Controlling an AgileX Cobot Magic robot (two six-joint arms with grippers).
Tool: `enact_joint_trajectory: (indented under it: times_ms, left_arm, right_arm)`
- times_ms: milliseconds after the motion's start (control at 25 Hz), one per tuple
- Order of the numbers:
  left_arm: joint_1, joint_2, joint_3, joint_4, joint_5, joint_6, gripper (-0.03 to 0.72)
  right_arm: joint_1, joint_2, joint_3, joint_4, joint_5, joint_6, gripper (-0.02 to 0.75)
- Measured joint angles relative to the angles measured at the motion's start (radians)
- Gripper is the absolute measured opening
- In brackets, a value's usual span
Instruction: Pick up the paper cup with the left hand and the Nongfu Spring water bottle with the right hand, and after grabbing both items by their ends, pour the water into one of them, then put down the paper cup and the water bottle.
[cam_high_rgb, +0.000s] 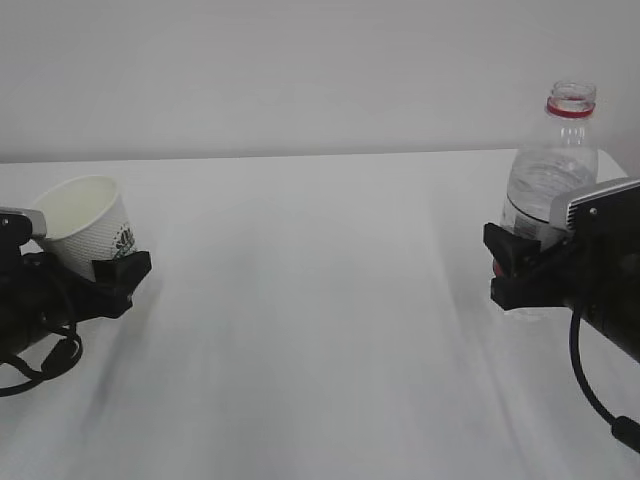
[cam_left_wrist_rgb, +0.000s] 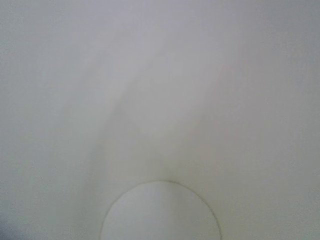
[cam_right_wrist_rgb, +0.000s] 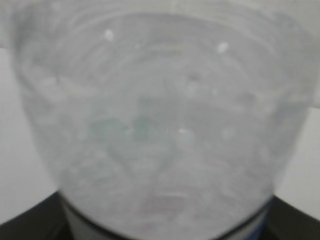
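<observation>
- Only the exterior view takes in both arms: the left hand (cam_high_rgb: 105, 280) at the left edge grips the paper cup (cam_high_rgb: 85, 225), while the right hand (cam_high_rgb: 520, 270) at the right edge is clamped around the lower body of the Nongfu Spring water bottle (cam_high_rgb: 550, 175).
- The left wrist view is filled by the cup's pale side (cam_left_wrist_rgb: 160, 100), its rounded end low in the frame; no fingers show there.
- The right wrist view is filled by the bottle's clear ribbed body (cam_right_wrist_rgb: 160, 130), blurred, with dark gripper parts at the bottom corners.
- The white table (cam_high_rgb: 320, 320) lies bare and wide between the two arms, which are well apart.
- The cup tilts, its open mouth turned up and leftward; the bottle stands upright, uncapped, red neck ring on top.
- Both arms reach in low from the sides; a black cable (cam_high_rgb: 590, 390) hangs under the right one.
</observation>
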Motion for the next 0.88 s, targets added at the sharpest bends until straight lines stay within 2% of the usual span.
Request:
enact_joint_trajectory:
  times_ms: [400, 680, 880]
  left_arm:
    - [0.001, -0.029, 0.000, 0.369, 0.000, -0.110, 0.531]
    - [-0.001, -0.064, 0.000, 0.526, 0.000, -0.124, 0.528]
    - [-0.048, -0.105, 0.001, 0.582, 0.000, -0.149, 0.526]
  right_arm:
    - [0.000, -0.041, 0.045, 0.000, 0.000, 0.015, 0.467]
    - [0.000, -0.093, 0.059, 0.000, 0.000, 0.017, 0.467]
    - [0.000, -0.095, 0.097, -0.019, 0.000, 0.025, 0.467]
